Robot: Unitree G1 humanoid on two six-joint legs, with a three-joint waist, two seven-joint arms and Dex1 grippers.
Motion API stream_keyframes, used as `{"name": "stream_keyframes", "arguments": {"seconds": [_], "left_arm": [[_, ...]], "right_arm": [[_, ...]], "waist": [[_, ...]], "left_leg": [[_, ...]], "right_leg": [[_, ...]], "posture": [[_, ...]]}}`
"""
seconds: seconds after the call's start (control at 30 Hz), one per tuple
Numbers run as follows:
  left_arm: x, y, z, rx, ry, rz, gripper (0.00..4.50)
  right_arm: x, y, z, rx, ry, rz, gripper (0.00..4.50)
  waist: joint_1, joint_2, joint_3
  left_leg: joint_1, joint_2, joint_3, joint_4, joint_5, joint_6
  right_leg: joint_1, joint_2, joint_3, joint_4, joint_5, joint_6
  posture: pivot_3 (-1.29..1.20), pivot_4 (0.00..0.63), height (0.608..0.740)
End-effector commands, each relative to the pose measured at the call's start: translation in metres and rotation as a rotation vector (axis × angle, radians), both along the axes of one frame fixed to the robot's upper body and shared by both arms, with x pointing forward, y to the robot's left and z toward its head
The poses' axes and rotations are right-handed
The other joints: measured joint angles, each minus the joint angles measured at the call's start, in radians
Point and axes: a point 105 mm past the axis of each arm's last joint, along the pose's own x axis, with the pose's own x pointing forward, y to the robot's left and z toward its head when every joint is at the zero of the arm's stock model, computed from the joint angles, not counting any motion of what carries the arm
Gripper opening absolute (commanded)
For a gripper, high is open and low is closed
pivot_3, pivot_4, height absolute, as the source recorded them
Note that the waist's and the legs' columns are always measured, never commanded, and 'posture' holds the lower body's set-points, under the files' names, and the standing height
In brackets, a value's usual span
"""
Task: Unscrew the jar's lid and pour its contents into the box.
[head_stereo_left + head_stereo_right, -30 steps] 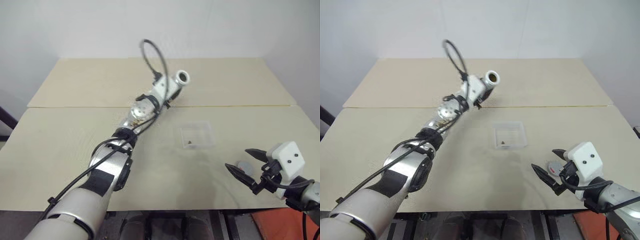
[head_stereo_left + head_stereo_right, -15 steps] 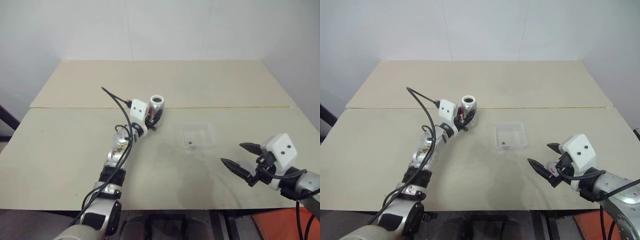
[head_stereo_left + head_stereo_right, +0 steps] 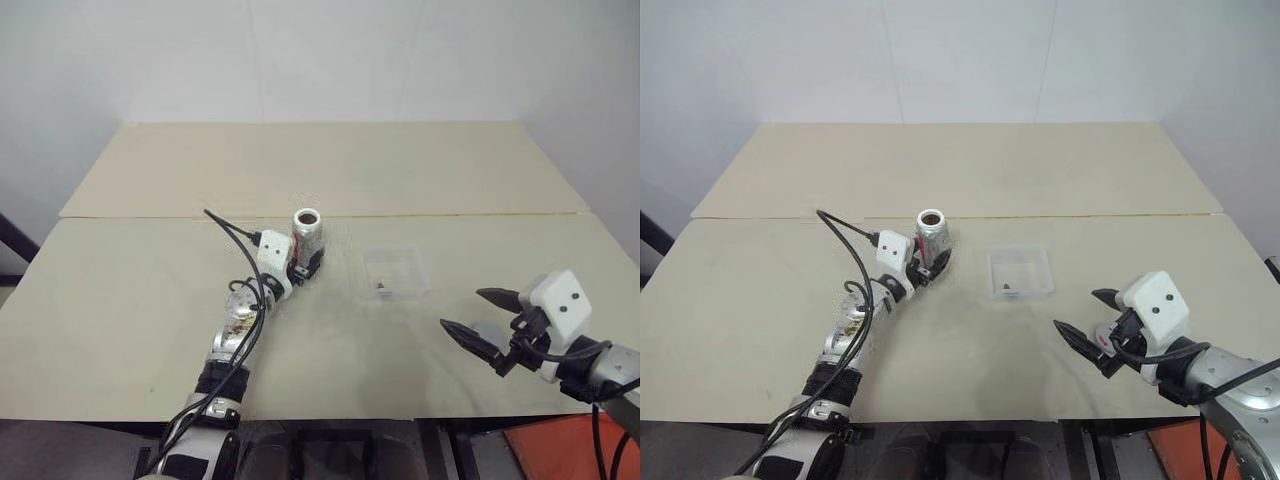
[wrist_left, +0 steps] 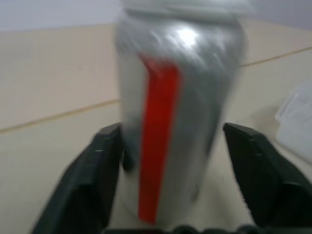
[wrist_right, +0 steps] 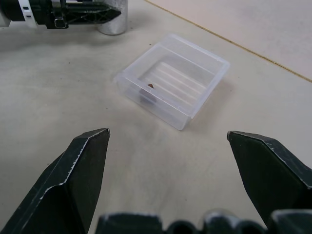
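The silver jar (image 3: 307,230) with its red stripe (image 4: 157,141) stands upright on the table, its top open. My left gripper (image 3: 306,260) reaches level around its lower part and is open, with a small gap showing beside the jar. To the right sits the clear box (image 3: 414,264), with a tiny brown bit of the contents (image 5: 150,86) inside. My right gripper (image 3: 460,309) hovers open near the front right of the table, pointing toward the box (image 5: 161,105). The grey lid (image 3: 487,333) lies on the table just under that gripper.
Two pale tabletops meet at a seam (image 3: 480,213) running behind the jar and box. A black cable (image 3: 228,228) loops up from my left wrist. The table's front edge (image 3: 350,418) runs close below my right gripper.
My left arm came down from high over the table and brought the tipped jar upright onto the surface left of the box. Its fingers have since parted. The right gripper stayed put.
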Motion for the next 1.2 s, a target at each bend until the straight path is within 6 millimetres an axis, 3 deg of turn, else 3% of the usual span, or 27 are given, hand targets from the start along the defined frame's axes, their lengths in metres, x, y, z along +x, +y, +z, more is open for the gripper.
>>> {"name": "stream_keyframes", "arguments": {"seconds": [0.03,0.2,0.43,0.6,0.67,0.77,0.97,1.2], "left_arm": [[-0.003,0.000,0.013,-0.019,-0.048,-0.007,4.49],[-0.013,0.010,0.011,-0.007,-0.048,0.018,4.49],[-0.045,0.040,0.014,0.010,-0.052,0.087,4.49],[-0.091,0.056,0.032,-0.045,-0.075,-0.059,4.49],[-0.104,0.063,0.036,-0.054,-0.053,-0.103,4.49],[-0.115,0.088,0.041,0.020,-0.036,-0.131,4.49],[-0.128,0.115,0.048,0.044,-0.009,-0.159,4.49],[-0.145,0.111,0.044,0.026,0.007,-0.205,4.49]], "right_arm": [[-0.001,0.003,0.009,-0.021,-0.053,0.024,4.50],[-0.002,0.003,0.007,-0.017,-0.042,0.033,4.50],[-0.002,0.003,0.006,-0.019,-0.018,0.067,4.50],[-0.012,-0.006,0.014,-0.069,0.000,0.166,4.50],[-0.018,-0.010,0.017,-0.080,0.007,0.206,4.50],[-0.026,-0.017,0.023,-0.136,0.032,0.284,4.50],[-0.026,-0.027,0.029,-0.178,0.042,0.327,4.50],[-0.027,-0.041,0.024,-0.232,0.092,0.344,4.50]], "waist": [[0.000,0.000,0.000],[-0.003,0.000,0.000],[-0.004,0.000,0.000],[-0.003,0.001,-0.001],[-0.004,0.001,0.000],[-0.004,0.001,-0.001],[-0.004,0.001,-0.001],[-0.003,0.001,-0.001]], "left_leg": [[0.000,0.000,0.000,0.000,0.000,0.000],[0.000,0.000,0.000,0.000,0.000,0.000],[0.000,0.001,0.000,-0.001,0.000,0.000],[0.001,0.001,0.000,-0.001,-0.004,0.006],[0.001,0.002,0.000,-0.002,-0.001,0.000],[0.003,0.002,0.000,-0.004,-0.004,0.005],[0.006,0.002,0.001,-0.006,-0.005,0.005],[0.006,0.002,0.001,-0.008,-0.001,-0.001]], "right_leg": [[0.000,0.000,0.000,0.000,0.000,0.000],[0.000,0.000,0.000,0.000,0.000,0.000],[0.000,0.000,0.001,-0.001,0.000,0.000],[0.000,-0.001,0.001,-0.001,0.000,-0.001],[-0.001,-0.001,0.002,-0.001,-0.001,-0.003],[0.000,-0.001,0.002,0.000,-0.002,-0.004],[0.002,-0.001,0.002,0.000,-0.002,-0.004],[0.001,-0.001,0.002,-0.001,-0.003,-0.005]], "posture": [[0.00,0.150,0.740],[0.00,0.150,0.740],[0.00,0.150,0.740],[0.00,0.150,0.740],[0.00,0.150,0.740],[0.00,0.150,0.740],[0.00,0.150,0.740],[0.00,0.150,0.740]]}}
